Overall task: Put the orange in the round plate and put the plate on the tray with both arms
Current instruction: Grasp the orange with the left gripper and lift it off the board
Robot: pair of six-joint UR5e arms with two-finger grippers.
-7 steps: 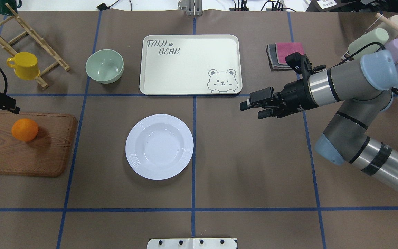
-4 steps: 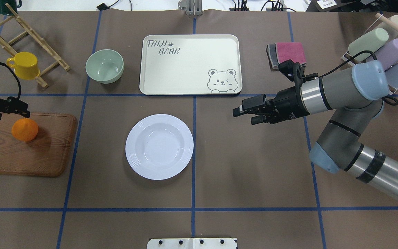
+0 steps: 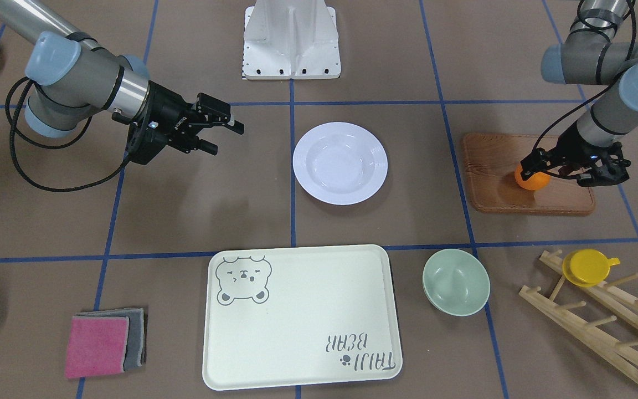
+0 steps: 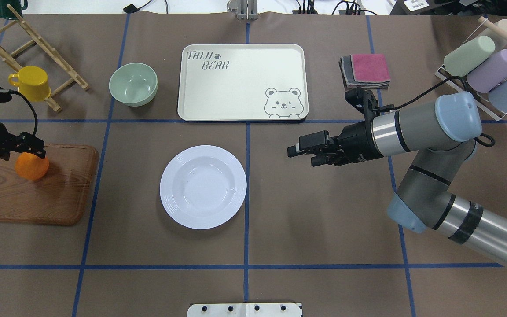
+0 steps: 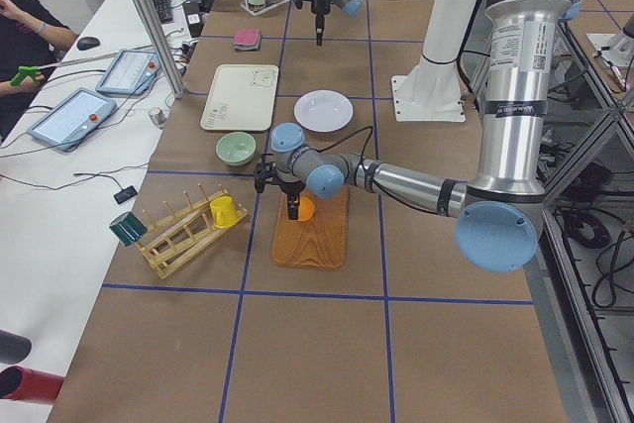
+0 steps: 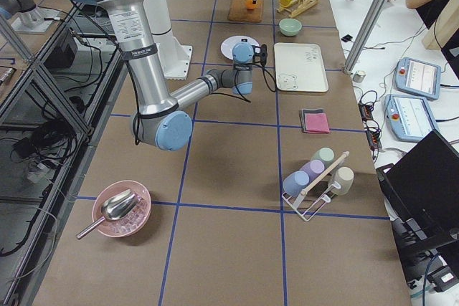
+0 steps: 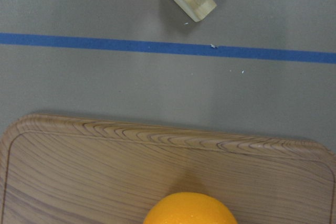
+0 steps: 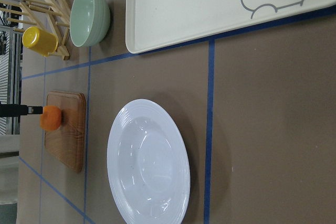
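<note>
Directly beneath the left claw (image 3: 540, 165), in the front-facing view, the orange (image 3: 530, 183) sits on the wooden board (image 3: 518, 202), with black fingers overlapping its top edge. That claw is spread open. The right claw (image 3: 225, 137) hangs released, fingers plainly apart and holding nothing. The round plate (image 3: 303, 166) lies ahead of its tips and the tray (image 3: 308, 316) is off to its side, well apart. From overhead, the orange (image 4: 31, 171) shows under the left claw's tip, resting on the board, and the empty round plate (image 4: 167, 193) lies between the two claws, nearer the right one. In the left side view a dark finger stands upright just beside the orange (image 5: 305, 210), too small to read the grip. The left wrist camera catches only the top of the orange (image 7: 190, 211) at its bottom edge, with no fingers in sight. The right wrist camera looks across the bare round plate (image 8: 118, 145). The step in hand appears to be the pick. It likely goes best if the left claw centres over the orange, sinks until the pads straddle its widest part, and closes gently, since the glossy round skin could roll or slip out. It should then lift straight before carrying the orange toward the plate.
</note>
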